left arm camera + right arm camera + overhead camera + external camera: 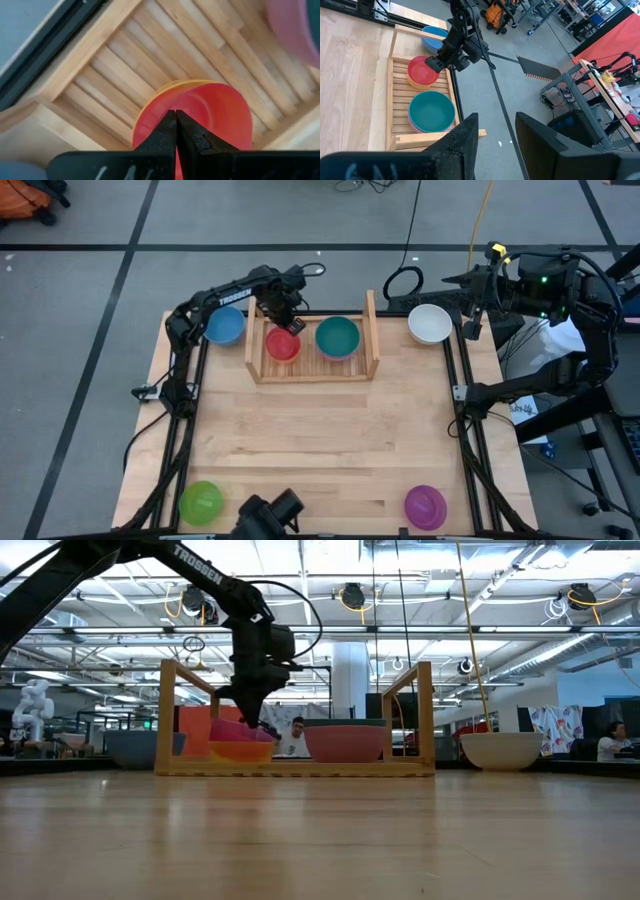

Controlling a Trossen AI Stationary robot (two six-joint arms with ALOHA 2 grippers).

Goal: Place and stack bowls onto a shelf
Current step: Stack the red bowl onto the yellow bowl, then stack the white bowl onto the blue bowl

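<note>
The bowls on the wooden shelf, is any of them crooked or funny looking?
Nothing looks broken or spilled. The red bowl sits nested in a yellow bowl on the shelf, with the left gripper shut on its rim. The teal bowl sits level on a pink bowl.

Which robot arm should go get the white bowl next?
Probably the right one. Its open pincer hangs just off the table's far right corner, near the white bowl. The left pincer is shut on the red bowl in the shelf.
</note>
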